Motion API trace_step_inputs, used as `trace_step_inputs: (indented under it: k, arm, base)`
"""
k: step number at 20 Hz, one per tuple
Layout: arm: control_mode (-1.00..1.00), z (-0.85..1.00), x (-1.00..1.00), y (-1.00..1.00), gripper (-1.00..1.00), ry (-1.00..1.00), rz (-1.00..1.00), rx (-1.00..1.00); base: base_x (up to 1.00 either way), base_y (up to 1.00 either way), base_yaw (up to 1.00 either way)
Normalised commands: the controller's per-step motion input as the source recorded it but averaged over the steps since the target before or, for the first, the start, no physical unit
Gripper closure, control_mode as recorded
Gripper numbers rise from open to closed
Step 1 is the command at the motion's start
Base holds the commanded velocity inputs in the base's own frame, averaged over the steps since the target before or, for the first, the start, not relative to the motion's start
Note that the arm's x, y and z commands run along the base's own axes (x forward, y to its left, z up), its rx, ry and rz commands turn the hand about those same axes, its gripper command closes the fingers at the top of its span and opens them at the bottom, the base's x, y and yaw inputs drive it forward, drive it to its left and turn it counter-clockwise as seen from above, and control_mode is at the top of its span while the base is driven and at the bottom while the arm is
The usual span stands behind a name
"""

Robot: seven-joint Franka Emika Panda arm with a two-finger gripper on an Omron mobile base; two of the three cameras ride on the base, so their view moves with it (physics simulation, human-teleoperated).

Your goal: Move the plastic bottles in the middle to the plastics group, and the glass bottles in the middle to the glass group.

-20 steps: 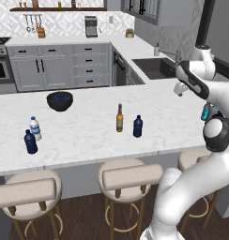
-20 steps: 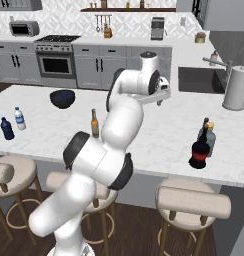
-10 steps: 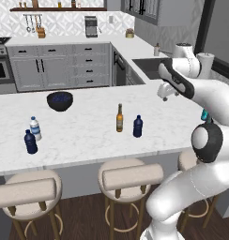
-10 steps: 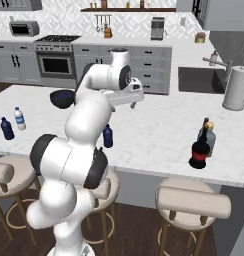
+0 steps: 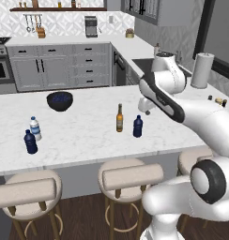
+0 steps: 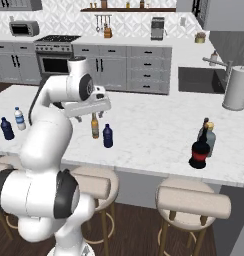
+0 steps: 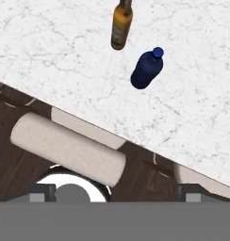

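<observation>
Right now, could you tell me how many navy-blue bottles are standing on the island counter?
2. One navy-blue bottle stands mid-counter, just right of the amber bottle. The other navy bottle stands near the left end, beside the clear water bottle.

A home kitchen: marble island (image 5: 88,136) with stools (image 5: 130,176), grey cabinets (image 5: 60,70), stove (image 6: 56,50), probably a coffee maker (image 5: 91,26).

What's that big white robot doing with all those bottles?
It is sorting bottles on the counter. Its hand is open and holds nothing, hovering above the amber bottle and the navy bottle in the middle. The round dark red-labelled bottle already stands by the glass group at one end. The plastics group waits at the other end. Neither middle bottle has been picked up.
</observation>
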Motion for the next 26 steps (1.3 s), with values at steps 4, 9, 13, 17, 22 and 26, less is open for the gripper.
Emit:
trace_step_inputs:
  k: [4, 9, 13, 17, 22, 26]
  arm:
    - [-1.0, 0.18, 0.17, 0.29, -1.0, 0.01, 0.0, 0.01]
    - [-1.0, -0.05, 0.57, 0.0, -1.0, 0.05, 0.0, 0.07]
    - [-1.0, 0.0, 0.44, -0.02, -1.0, 0.02, -0.03, 0.03]
    - [-1.0, -0.17, 0.05, 0.0, -1.0, 0.0, -0.11, 0.05]
    - [-1.0, -0.38, 0.0, -0.05, -1.0, 0.03, -0.18, 0.06]
    - [-1.0, -0.15, 0.05, -0.05, -1.0, 0.0, -0.15, 0.01]
  base:
    - [0.0, 0.0, 0.0]
    - [0.0, 0.0, 0.0]
    - [0.0, 0.0, 0.0]
    - [0.0, 0.0, 0.0]
    - [0.0, 0.0, 0.0]
    - [0.0, 0.0, 0.0]
